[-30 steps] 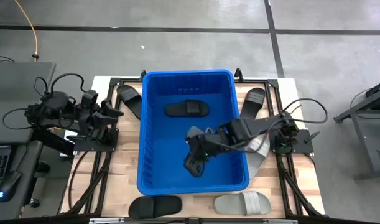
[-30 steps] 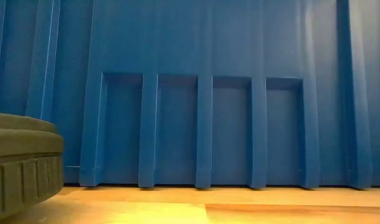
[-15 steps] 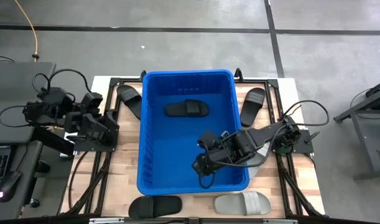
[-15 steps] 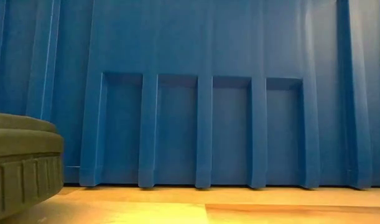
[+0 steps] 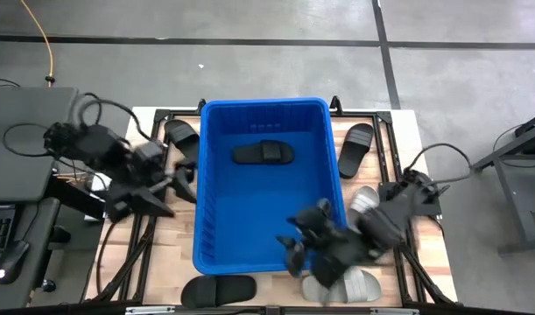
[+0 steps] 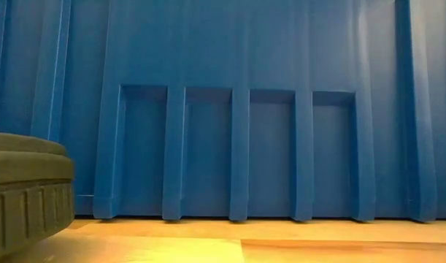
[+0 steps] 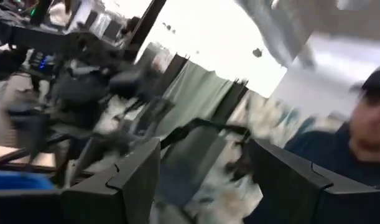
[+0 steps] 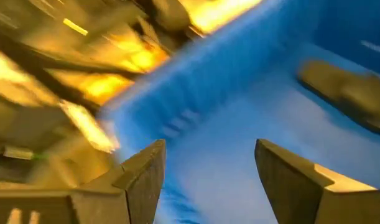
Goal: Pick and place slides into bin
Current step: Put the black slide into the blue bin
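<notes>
The blue bin [image 5: 216, 175] stands mid-table with one black slide [image 5: 263, 153] lying flat on its floor. My right gripper [image 5: 295, 252] is over the bin's near right corner, open and empty [image 8: 208, 155]. Its wrist view looks into the bin and shows the black slide [image 8: 348, 90]. My left gripper [image 5: 184, 178] is open and empty [image 7: 205, 162]. It is beside the bin's left wall, over the near end of a black slide [image 5: 179, 133] that lies flat on the table.
Lying on the table around the bin are a black slide [image 5: 355, 144] at the far right, a grey slide [image 5: 363, 199] beside the right wall, a grey slide [image 5: 348, 287] and a black slide [image 5: 219, 289] at the near edge. A person [image 7: 364, 124] shows beyond the table.
My right gripper has swung from over the bin's middle toward the table's near edge and now is at the bin's near right corner. My left gripper has moved from the table's left edge toward the bin's left wall.
</notes>
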You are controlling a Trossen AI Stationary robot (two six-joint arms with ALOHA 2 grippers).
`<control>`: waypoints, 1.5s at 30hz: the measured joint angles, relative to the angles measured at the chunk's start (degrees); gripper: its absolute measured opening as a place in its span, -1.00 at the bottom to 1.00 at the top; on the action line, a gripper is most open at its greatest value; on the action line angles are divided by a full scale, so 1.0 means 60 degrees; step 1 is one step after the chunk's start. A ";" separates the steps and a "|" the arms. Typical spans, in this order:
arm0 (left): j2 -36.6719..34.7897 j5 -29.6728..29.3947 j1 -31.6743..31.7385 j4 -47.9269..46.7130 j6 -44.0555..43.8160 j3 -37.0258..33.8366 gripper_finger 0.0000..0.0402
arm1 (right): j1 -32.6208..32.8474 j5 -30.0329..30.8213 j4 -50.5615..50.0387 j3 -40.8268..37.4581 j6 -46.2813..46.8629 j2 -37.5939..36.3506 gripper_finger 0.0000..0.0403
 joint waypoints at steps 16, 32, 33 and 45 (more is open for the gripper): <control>0.3983 -0.0191 -0.2186 -0.0741 -0.2105 0.1038 0.18 | 0.3095 0.3190 -0.2068 0.0003 0.1882 -0.0963 0.16; 0.4064 -0.1790 -0.5094 -0.4123 -0.5638 0.1045 0.18 | 0.2568 0.3832 -0.2873 -0.0437 0.3308 -0.1066 0.16; 0.4064 -0.2180 -0.5264 -0.4193 -0.5920 0.1045 0.18 | 0.2497 0.3686 -0.2873 -0.0437 0.3201 -0.1066 0.16; 0.4772 -0.7089 -0.6512 -0.5199 -1.0426 0.1053 0.18 | 0.2068 0.2560 -0.3016 -0.0437 0.1870 -0.1063 0.15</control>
